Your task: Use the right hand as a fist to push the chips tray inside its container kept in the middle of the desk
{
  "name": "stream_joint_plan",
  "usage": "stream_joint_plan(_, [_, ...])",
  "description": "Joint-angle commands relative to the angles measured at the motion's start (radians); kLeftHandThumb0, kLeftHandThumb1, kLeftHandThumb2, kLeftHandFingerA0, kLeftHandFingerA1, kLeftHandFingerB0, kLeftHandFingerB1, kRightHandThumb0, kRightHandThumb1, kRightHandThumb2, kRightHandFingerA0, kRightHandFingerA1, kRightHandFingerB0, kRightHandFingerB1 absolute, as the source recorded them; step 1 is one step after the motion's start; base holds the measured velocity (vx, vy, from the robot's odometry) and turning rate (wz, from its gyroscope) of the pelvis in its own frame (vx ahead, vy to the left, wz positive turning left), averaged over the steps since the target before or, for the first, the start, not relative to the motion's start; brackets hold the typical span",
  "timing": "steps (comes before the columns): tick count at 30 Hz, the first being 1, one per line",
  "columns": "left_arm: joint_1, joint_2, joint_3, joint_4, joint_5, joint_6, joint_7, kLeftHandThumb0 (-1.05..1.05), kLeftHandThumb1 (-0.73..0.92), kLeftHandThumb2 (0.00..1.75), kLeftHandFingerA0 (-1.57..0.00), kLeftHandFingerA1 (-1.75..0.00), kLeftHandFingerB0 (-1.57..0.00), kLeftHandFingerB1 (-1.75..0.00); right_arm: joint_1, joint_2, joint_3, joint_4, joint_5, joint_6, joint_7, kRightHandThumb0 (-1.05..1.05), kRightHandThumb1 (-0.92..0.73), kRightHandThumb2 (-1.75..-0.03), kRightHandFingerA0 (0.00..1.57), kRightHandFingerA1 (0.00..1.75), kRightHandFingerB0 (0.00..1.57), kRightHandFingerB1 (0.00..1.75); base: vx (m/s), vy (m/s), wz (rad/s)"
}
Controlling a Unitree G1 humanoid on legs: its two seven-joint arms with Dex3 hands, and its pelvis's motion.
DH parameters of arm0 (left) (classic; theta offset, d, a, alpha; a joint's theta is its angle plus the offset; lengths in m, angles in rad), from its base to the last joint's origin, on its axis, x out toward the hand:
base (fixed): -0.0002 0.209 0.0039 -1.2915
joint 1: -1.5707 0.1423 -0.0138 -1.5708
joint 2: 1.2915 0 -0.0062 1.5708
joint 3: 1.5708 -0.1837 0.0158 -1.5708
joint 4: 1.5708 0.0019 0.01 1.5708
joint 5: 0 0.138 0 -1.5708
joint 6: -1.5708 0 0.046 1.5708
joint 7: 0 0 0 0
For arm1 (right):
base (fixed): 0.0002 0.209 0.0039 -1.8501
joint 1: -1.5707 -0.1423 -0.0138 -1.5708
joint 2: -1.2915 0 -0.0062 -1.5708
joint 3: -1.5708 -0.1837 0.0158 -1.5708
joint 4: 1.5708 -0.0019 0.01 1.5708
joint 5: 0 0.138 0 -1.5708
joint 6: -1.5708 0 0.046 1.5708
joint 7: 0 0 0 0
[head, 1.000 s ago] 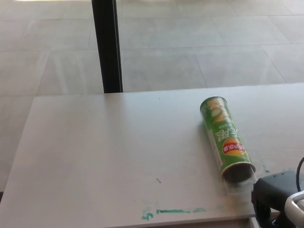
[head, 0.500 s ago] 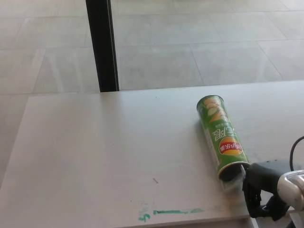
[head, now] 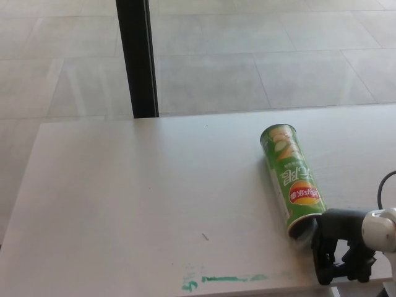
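A green chips can (head: 291, 176) lies on its side on the white desk (head: 136, 198), right of the middle, with its closed end pointing away from me. Its dark open mouth (head: 301, 228) faces the desk's near edge. My right hand (head: 340, 246) is black and curled into a fist, pressed against that mouth from the near right side. Only a thin pale sliver of the chips tray shows at the mouth; the fist hides the rest. My left hand does not show.
A green paint smear (head: 223, 279) marks the desk's near edge. A black post (head: 137, 59) stands behind the desk on the tiled floor. A thin black cable (head: 383, 185) loops above my right wrist.
My right fist has moved left and forward along the near edge up to the can's mouth. The clear tray end that stuck out of the can is now almost out of sight.
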Motion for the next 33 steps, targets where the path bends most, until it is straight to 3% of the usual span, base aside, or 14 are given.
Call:
stream_joint_plan(1, [0.011,0.012,-0.007,0.003,0.001,-0.021,-0.005,-0.73,0.63,1.36,-1.20,-1.43,-0.14,-0.82,-0.008,0.001,0.018,0.034,0.049,0.007,0.000,-0.47,-0.75,-0.61,0.96,0.89,0.57,0.53,0.00,0.000,0.00])
stream_joint_plan(7, [0.011,0.015,-0.001,-0.007,-0.017,-0.011,-0.026,-0.79,0.62,1.38,-1.27,-1.51,-0.13,-0.84,0.002,-0.017,0.039,0.013,0.034,0.021,-0.002,-0.45,-0.59,-0.99,0.84,0.84,0.48,0.62,0.00,0.000,0.00])
stream_joint_plan(8, [0.008,0.013,0.001,-0.007,-0.018,-0.010,-0.017,-0.71,0.59,1.34,-1.34,-1.51,-0.31,-0.92,0.006,-0.017,0.037,0.010,0.039,0.025,-0.005,-0.47,-0.75,-0.61,0.93,0.84,0.59,0.53,0.00,0.000,0.00])
stream_joint_plan(12, [0.001,0.011,0.014,0.002,-0.024,0.003,-0.008,-0.71,0.59,1.33,-1.37,-1.52,-0.37,-0.95,0.059,-0.051,0.024,-0.071,0.053,0.038,0.017,-0.46,-0.74,-0.61,1.00,1.05,0.79,0.70,0.00,0.000,0.00])
stream_joint_plan(13, [0.000,0.012,0.010,0.003,-0.018,0.000,-0.007,-1.05,0.90,0.93,-0.74,-1.72,-0.35,-1.35,0.079,-0.067,0.021,-0.105,0.058,0.045,0.033,-0.46,-0.74,-0.61,0.97,1.07,0.79,0.71,0.00,0.000,0.00])
stream_joint_plan(14, [0.000,0.012,0.011,0.003,-0.017,0.000,-0.007,-1.05,0.90,0.93,-0.74,-1.72,-0.35,-1.35,0.080,-0.068,0.023,-0.108,0.060,0.047,0.033,-0.46,-0.74,-0.61,0.97,1.07,0.79,0.71,0.00,0.000,0.00])
stream_joint_plan(15, [0.002,0.014,0.004,0.001,-0.011,-0.004,-0.011,-0.71,0.58,1.33,-1.21,-1.44,-0.11,-0.80,0.107,-0.092,0.014,-0.175,0.073,0.055,0.070,-0.51,-0.74,-0.61,0.94,1.07,0.78,0.74,0.00,0.000,0.00])
stream_joint_plan(17, [-0.002,0.018,0.005,0.001,-0.012,-0.002,-0.011,-0.73,0.62,1.37,-1.22,-1.46,-0.09,-0.80,0.140,-0.117,0.001,-0.261,0.093,0.069,0.109,-0.50,-0.73,-0.61,0.92,1.07,0.76,0.77,0.00,0.000,0.00])
stream_joint_plan(18, [-0.001,0.017,0.003,-0.001,-0.010,-0.007,-0.008,-0.81,0.69,1.43,-1.42,-1.60,-0.55,-1.10,0.155,-0.132,-0.005,-0.312,0.107,0.085,0.144,-0.48,-0.73,-0.61,0.85,1.08,0.73,0.75,0.00,0.000,0.00])
stream_joint_plan(27, [0.000,0.019,0.012,0.000,-0.018,-0.007,-0.016,-1.05,0.71,1.34,-0.91,-1.38,-0.45,-1.05,0.266,-0.244,-0.159,-0.856,0.311,0.297,0.455,-0.50,-0.72,-0.60,0.81,1.14,0.72,0.72,0.00,0.000,0.00])
stream_joint_plan(28, [0.000,0.020,0.012,-0.002,-0.019,-0.001,-0.014,-1.05,0.92,0.88,-0.75,-1.64,-0.36,-1.24,0.267,-0.250,-0.187,-0.893,0.342,0.308,0.467,-0.49,-0.71,-0.60,0.82,1.15,0.73,0.74,0.00,0.000,0.00])
stream_joint_plan(29, [0.002,0.022,-0.005,-0.005,0.000,-0.008,-0.008,-1.05,0.71,1.33,-0.87,-1.34,-0.50,-1.07,0.258,-0.262,-0.248,-0.952,0.406,0.323,0.488,-0.51,-0.72,-0.60,0.82,1.07,0.70,0.73,0.00,0.000,0.00])
stream_joint_plan(32, [0.000,0.020,0.001,-0.004,-0.007,-0.006,-0.016,-0.69,0.60,1.35,-1.27,-1.46,-0.23,-0.86,0.232,-0.272,-0.310,-0.996,0.461,0.362,0.510,-0.50,-0.57,-0.97,0.79,0.96,0.65,0.77,0.00,0.000,0.00])
stream_joint_plan(33, [-0.002,0.021,0.003,0.000,-0.009,-0.003,-0.017,-0.77,0.64,1.39,-1.24,-1.48,-0.19,-0.87,0.207,-0.265,-0.376,-1.015,0.513,0.359,0.500,-0.47,-0.70,-0.60,0.85,1.03,0.68,0.70,0.00,0.000,0.00])
